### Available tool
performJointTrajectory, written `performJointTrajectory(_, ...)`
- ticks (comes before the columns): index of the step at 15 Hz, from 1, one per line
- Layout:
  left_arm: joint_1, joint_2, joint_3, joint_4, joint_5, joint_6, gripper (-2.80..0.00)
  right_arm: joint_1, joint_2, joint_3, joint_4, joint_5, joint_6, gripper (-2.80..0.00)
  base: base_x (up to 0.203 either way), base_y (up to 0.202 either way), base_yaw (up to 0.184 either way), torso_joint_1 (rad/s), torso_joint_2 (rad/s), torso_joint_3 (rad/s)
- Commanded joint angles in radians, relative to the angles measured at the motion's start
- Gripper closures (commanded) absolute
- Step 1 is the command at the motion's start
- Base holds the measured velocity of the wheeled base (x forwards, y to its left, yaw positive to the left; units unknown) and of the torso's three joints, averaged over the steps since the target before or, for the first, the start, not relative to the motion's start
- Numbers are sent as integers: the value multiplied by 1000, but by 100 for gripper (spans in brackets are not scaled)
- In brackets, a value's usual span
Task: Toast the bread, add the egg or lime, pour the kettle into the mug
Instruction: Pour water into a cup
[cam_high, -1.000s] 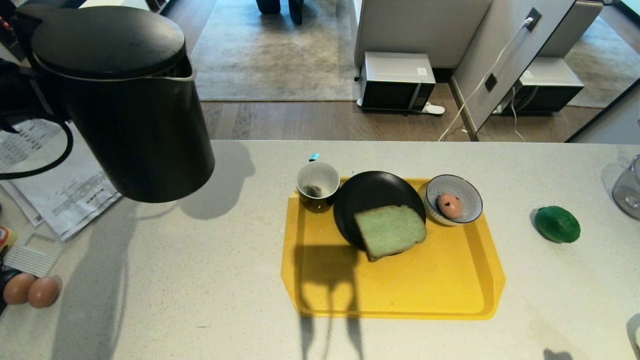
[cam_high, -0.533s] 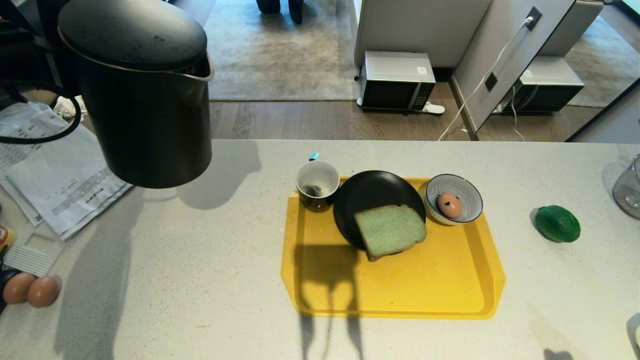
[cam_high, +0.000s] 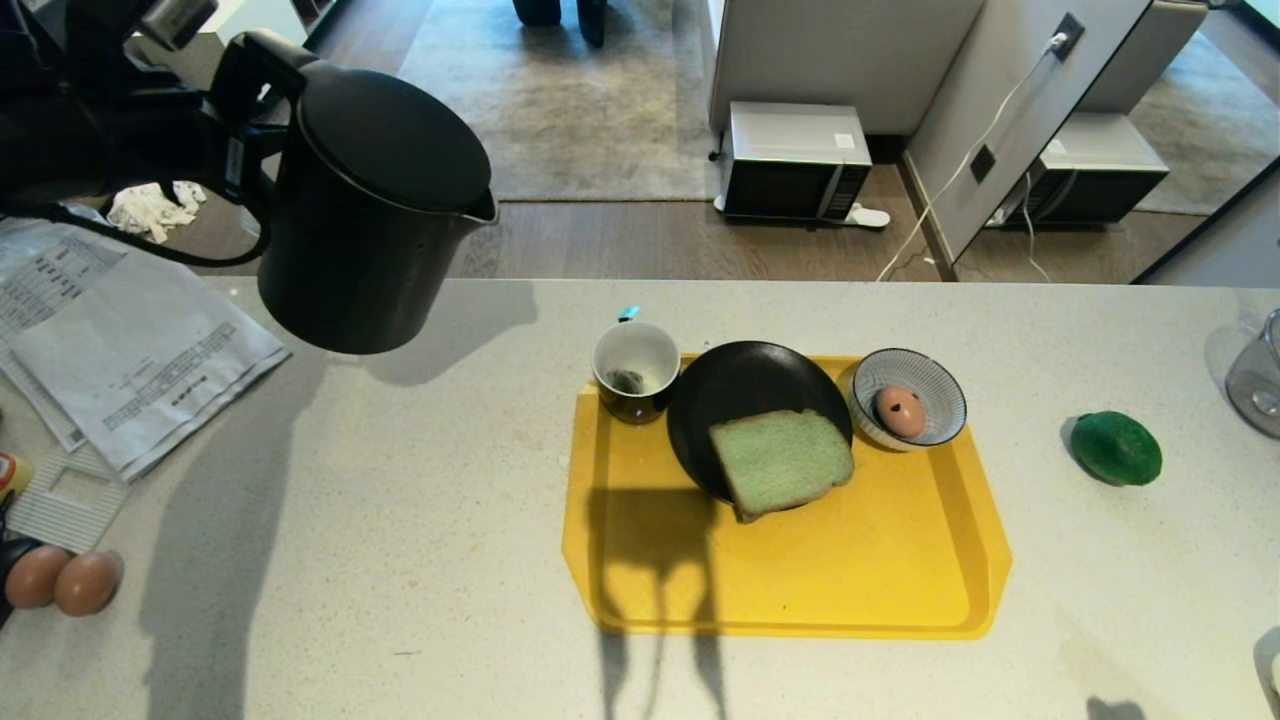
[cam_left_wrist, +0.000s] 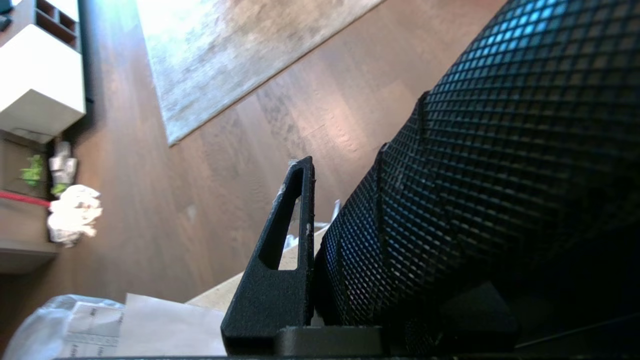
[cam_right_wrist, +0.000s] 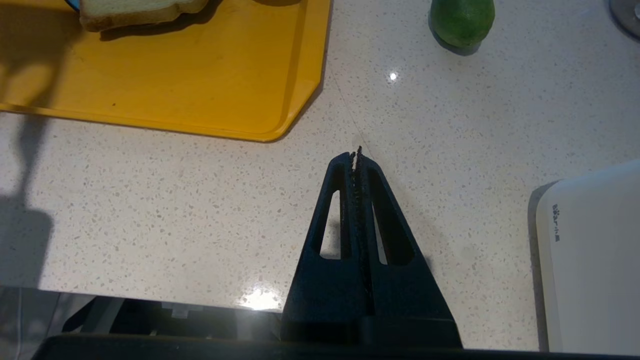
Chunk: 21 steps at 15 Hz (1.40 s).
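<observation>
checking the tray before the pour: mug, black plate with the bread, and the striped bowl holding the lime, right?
Not quite: the striped bowl holds the egg. The lime lies on the counter, off the tray, as the head view shows.

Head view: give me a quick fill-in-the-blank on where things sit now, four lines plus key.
1. The left pincer holds the ____ in the air, off the counter.
2. The bread lies partly on a black ____.
3. The egg sits in a striped ____.
4. The lime rests on the counter, outside the yellow ____.

Missing words: kettle; plate; bowl; tray
</observation>
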Motion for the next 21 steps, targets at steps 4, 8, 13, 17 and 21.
performJointTrajectory(4, -109, 141, -174, 128, 75, 100, 0, 0, 0, 0, 0, 0, -1, 0, 0, 0, 0, 0, 0, 0)
performJointTrajectory(8, -160, 154, -191, 141, 163, 145, 0, 0, 0, 0, 0, 0, -1, 0, 0, 0, 0, 0, 0, 0)
performJointTrajectory(13, -238, 174, -242, 155, 297, 220, 0, 0, 0, 0, 0, 0, -1, 0, 0, 0, 0, 0, 0, 0)
performJointTrajectory(17, -318, 190, -245, 154, 370, 221, 0, 0, 0, 0, 0, 0, -1, 0, 0, 0, 0, 0, 0, 0)
performJointTrajectory(21, -358, 193, -245, 165, 439, 279, 0, 0, 0, 0, 0, 0, -1, 0, 0, 0, 0, 0, 0, 0)
